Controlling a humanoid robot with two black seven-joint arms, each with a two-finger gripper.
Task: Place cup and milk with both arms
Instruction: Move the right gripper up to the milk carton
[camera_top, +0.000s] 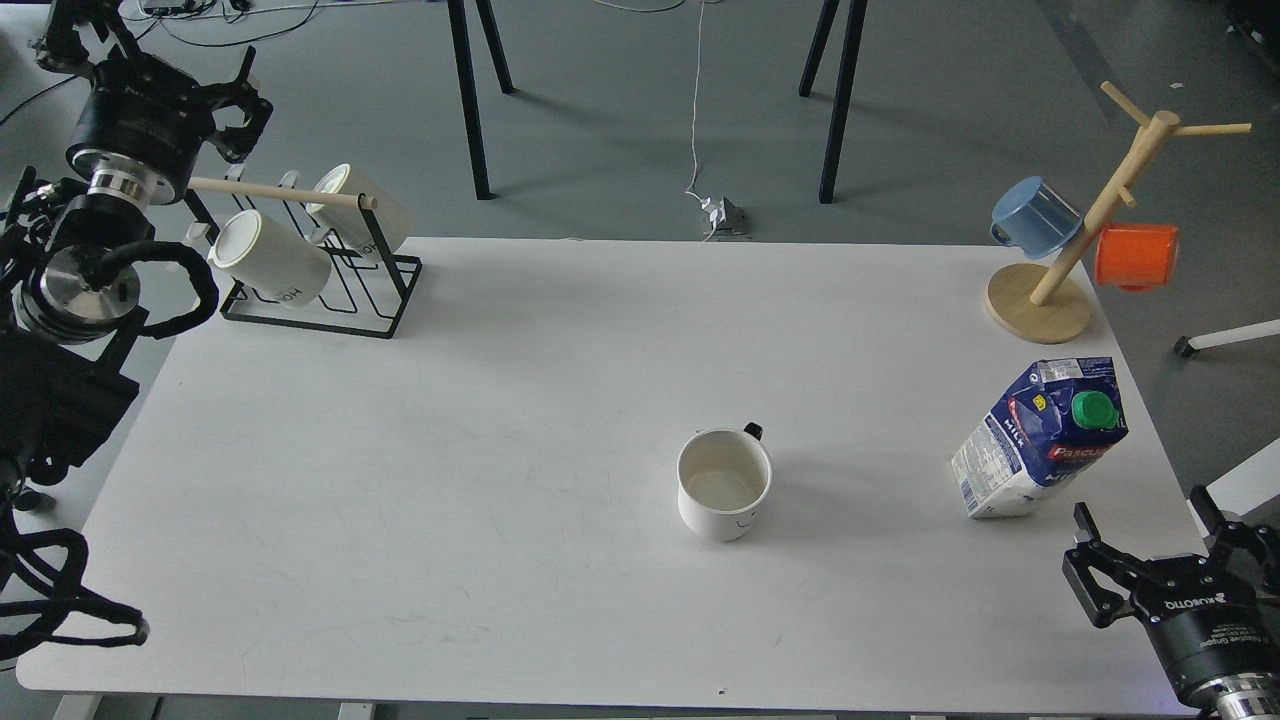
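The cup (724, 486), a white mug with a small black handle at its far side and a black face on its near side, stands upright just right of the table's middle. The milk (1040, 440), a blue and white carton with a green cap and a red label, stands near the right edge. My right gripper (1150, 540) is open and empty at the table's front right corner, just in front of the milk and apart from it. My left gripper (240, 108) is open and empty, raised beyond the table's far left corner, far from the cup.
A black wire rack (385, 300) with a wooden bar holds cream mugs (272, 256) at the far left, right under my left gripper. A wooden mug tree (1040, 300) at the far right carries a blue cup (1036, 214) and an orange cup (1136, 256). The white table (450, 480) spans the view.
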